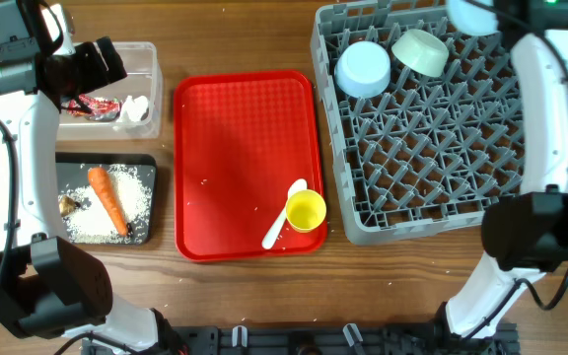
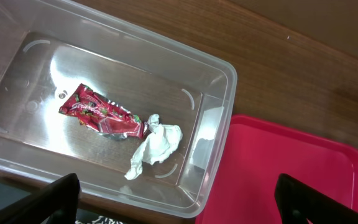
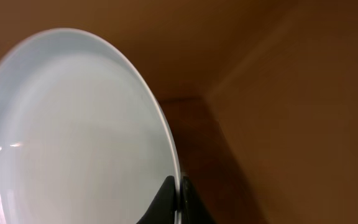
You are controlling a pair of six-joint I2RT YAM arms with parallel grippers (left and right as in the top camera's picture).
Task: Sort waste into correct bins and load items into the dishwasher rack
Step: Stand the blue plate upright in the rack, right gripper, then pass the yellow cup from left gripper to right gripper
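Observation:
My left gripper (image 2: 178, 199) is open and empty above the clear tub (image 1: 151, 59), which holds the red wrapper (image 2: 101, 117) and the white tissue (image 2: 155, 145). My right gripper (image 3: 178, 199) is shut on the rim of the pale blue plate (image 3: 73, 130), held high over the rack's far right corner (image 1: 473, 14). Two bowls (image 1: 363, 67) (image 1: 421, 51) sit in the grey rack (image 1: 432, 128). The black tray (image 1: 144, 163) holds the carrot (image 1: 107, 199), rice (image 1: 136, 192) and the brown lump (image 1: 68, 204). The yellow cup (image 1: 306, 210) and white spoon (image 1: 283, 215) lie on the red tray.
The flat red serving tray (image 1: 245, 138) lies between the bins and the rack; its corner shows in the left wrist view (image 2: 291, 180). A few rice grains are scattered on it and on the wooden table (image 1: 166, 286).

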